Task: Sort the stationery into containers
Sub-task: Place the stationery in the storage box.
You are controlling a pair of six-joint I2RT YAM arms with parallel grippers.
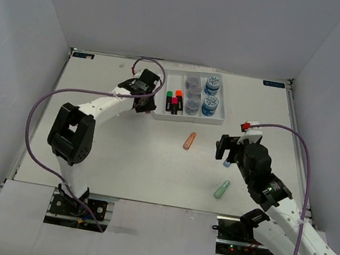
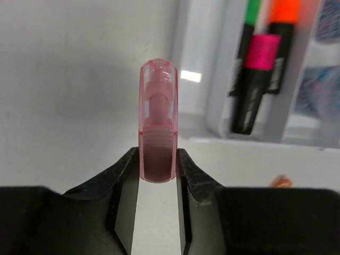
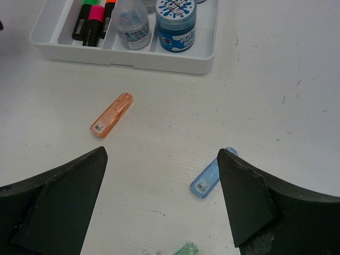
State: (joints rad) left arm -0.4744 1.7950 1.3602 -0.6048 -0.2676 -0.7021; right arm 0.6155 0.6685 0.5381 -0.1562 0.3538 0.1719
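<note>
My left gripper [image 1: 145, 102] is shut on a pastel pink highlighter [image 2: 157, 127] and holds it just left of the white tray [image 1: 218, 118]. The tray holds black highlighters with green, pink and orange caps [image 1: 174, 99], grey jars [image 1: 193, 94] and blue-labelled jars [image 1: 210, 105]. My right gripper [image 1: 227, 148] is open and empty above the table. An orange highlighter [image 3: 110, 115], a blue highlighter [image 3: 211, 175] and a mint highlighter [image 3: 186, 249] lie on the table below it. The blue one is partly behind my right finger [image 3: 241, 202].
White walls enclose the table on three sides. The tray's near rim [image 3: 122, 56] lies beyond the orange highlighter in the right wrist view. A purple cable [image 1: 45, 101] loops beside the left arm. The mint highlighter [image 1: 221, 189] lies near the front edge.
</note>
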